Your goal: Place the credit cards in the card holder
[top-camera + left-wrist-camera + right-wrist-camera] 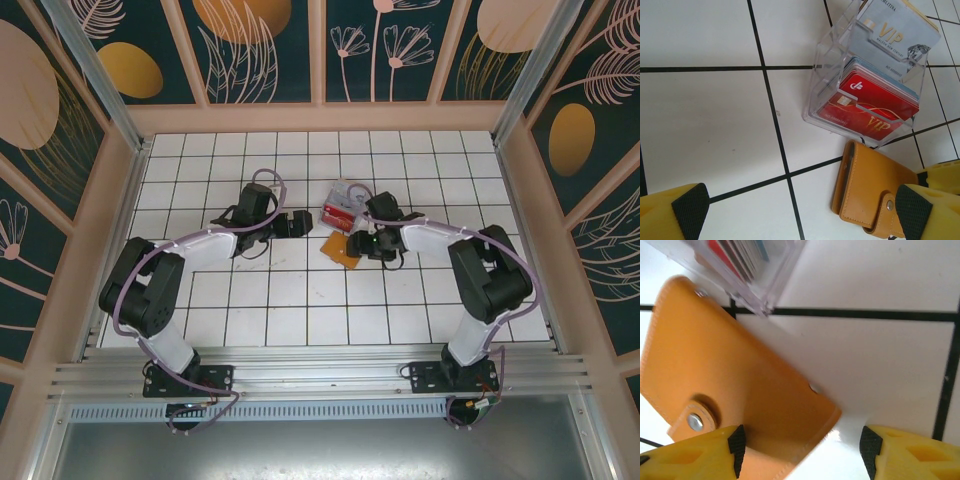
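Orange-tan card holder (870, 192) is lying flat and closed on the white tiled table (300, 300), a little right of centre. Its snap tab (694, 421) is folded over one edge. The holder's far side is sitting just beside the clear plastic box (820, 75); whether the two are touching cannot be told.

Credit cards (875, 107) are standing stacked inside the box. Red ones are filling the compartment nearer the holder, and whitish ones are leaning in the farther compartment. None is lying on the table or in the holder.

Right gripper (802, 447) is sitting low at the holder, jaws partly apart. One corner of the holder is lying between its fingers. One pad is at the tabbed edge, contact unclear. The other pad is hanging over bare tile, with a visible gap to the corner. Nothing is being clamped.

Left gripper (801, 206) is spread wide and carrying nothing. It is pointing at the box and holder from the left. In the overhead view it is sitting apart from both, with bare tile between its fingers.
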